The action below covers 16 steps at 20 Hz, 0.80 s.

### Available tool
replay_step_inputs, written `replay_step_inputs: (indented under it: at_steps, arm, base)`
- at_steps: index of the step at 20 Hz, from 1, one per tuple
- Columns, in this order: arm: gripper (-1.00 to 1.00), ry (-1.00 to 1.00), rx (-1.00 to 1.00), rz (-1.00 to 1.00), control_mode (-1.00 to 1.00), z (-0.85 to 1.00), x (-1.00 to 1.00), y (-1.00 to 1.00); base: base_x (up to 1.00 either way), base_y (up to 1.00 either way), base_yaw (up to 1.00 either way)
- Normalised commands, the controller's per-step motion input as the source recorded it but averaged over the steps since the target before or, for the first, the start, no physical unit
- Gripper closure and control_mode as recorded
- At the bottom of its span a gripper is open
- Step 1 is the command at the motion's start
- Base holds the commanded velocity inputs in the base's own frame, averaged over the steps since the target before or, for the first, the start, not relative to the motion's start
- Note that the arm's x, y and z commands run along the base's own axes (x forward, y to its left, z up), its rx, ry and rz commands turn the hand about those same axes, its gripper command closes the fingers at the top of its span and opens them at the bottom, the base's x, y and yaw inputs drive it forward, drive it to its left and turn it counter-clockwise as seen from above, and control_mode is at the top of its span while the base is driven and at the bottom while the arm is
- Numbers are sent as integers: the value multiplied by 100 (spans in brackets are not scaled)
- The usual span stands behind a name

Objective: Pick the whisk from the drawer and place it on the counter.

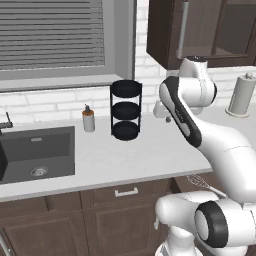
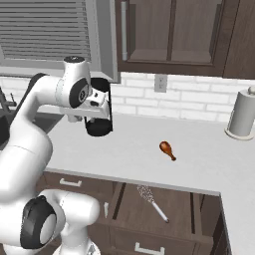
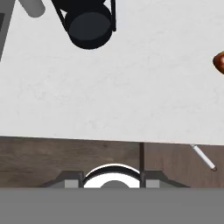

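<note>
The drawer (image 2: 184, 209) stands pulled open below the counter (image 2: 199, 159). The silver wire whisk (image 2: 152, 201) lies inside it, balloon end toward the counter and handle toward the front. Part of the whisk (image 1: 200, 182) shows beside my arm in the left base view, and its handle end (image 3: 203, 157) shows at the lower right of the hand view. My hand (image 2: 94, 105) hovers high above the counter, next to the black rack and well left of the whisk. The gripper (image 3: 112, 183) is open and holds nothing.
A brown-orange drumstick (image 2: 167, 149) lies on the counter behind the drawer. A black three-tier rack (image 1: 126, 110) and a soap dispenser (image 1: 88, 119) stand by the wall. The dark sink (image 1: 37, 152) is at the left. A paper towel roll (image 2: 242, 114) stands at the far right.
</note>
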Motion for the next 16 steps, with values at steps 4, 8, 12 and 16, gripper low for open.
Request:
replay_step_inputs:
  at_steps: [4, 8, 12, 16]
  arm:
    - [-100, 0, 0, 0, -100, 0, -8, 0]
    - [-100, 0, 0, 0, -100, 0, -33, -1]
    - [-100, 0, 0, 0, -100, -3, -44, -10]
    - [-100, 0, 0, 0, -100, -11, -44, -20]
  base:
    - [0, 0, 0]
    - [0, 0, 0]
    - [0, 0, 0]
    - [0, 0, 0]
